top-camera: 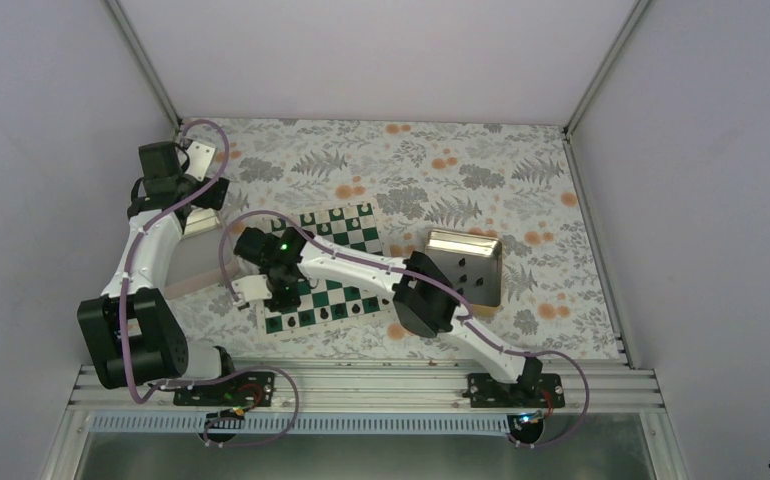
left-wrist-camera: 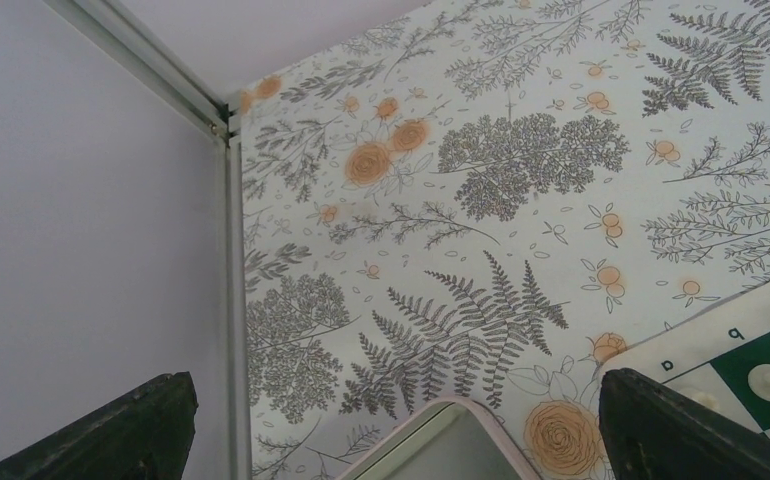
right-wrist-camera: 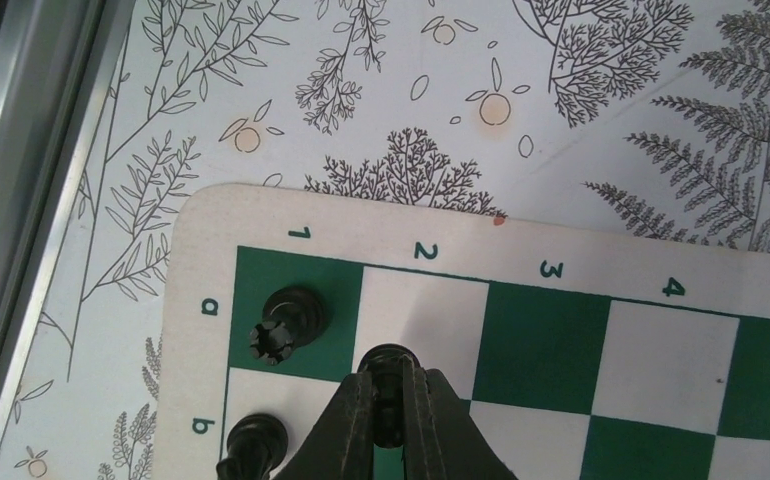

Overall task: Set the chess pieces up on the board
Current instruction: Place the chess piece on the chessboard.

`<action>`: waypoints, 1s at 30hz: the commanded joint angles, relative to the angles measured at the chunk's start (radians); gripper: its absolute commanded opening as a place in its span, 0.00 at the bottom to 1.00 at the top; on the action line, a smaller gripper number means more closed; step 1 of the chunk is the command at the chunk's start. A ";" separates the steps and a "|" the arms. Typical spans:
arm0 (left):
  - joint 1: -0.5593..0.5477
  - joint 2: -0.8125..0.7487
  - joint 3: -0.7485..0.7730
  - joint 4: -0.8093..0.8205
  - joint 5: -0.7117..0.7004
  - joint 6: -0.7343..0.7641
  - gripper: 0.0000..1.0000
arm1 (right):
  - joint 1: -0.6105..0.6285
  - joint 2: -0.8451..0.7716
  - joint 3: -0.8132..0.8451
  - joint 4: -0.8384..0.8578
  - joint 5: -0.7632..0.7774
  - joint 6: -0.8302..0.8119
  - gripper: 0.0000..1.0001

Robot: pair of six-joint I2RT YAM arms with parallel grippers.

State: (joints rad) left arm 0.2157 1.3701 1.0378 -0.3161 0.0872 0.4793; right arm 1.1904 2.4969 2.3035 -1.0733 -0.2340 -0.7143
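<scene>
Right wrist view shows a black chess piece [right-wrist-camera: 389,357] clamped between the closed fingers of the right gripper [right-wrist-camera: 389,385], over the board [right-wrist-camera: 561,330] at the second file, where rows a and b meet. A black rook [right-wrist-camera: 286,325] stands on a1 at 10 o'clock from it, and another black piece [right-wrist-camera: 253,440] on b1 at 8 o'clock. The top external view places this at the board's [top-camera: 326,270] near-left corner. The right arm [top-camera: 361,268] stretches low from its base at 5 o'clock across the squares. More black pieces [top-camera: 341,311] line the near edge. That view alone shows the gold tray [top-camera: 464,236] at 3 o'clock of the board, with a few dark pieces [top-camera: 484,281] lying in it. The left arm [top-camera: 146,250] folds at its elbow and reaches toward 10 o'clock. In the left wrist view the left gripper [left-wrist-camera: 393,380] hangs with fingers [left-wrist-camera: 151,425] wide apart, and the bottom edge shows a corner of the pinkish-rimmed tray [left-wrist-camera: 451,403]. Its contents are out of view. A white piece [left-wrist-camera: 769,378] stands on a green square at 3 o'clock.
</scene>
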 commanded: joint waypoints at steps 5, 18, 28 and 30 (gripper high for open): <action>-0.006 0.009 0.025 -0.003 0.017 0.002 1.00 | 0.009 0.037 -0.016 0.044 -0.027 -0.008 0.04; -0.010 0.010 0.023 -0.009 0.039 0.001 1.00 | 0.008 0.060 -0.009 0.056 -0.014 -0.006 0.04; -0.013 0.012 0.023 -0.010 0.038 0.001 1.00 | 0.006 0.063 -0.011 0.052 -0.004 -0.007 0.04; -0.015 0.013 0.023 -0.010 0.038 0.001 1.00 | 0.006 0.063 -0.010 0.050 -0.002 -0.009 0.05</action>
State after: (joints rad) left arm 0.2050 1.3766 1.0378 -0.3218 0.1093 0.4793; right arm 1.1908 2.5408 2.2917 -1.0214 -0.2375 -0.7139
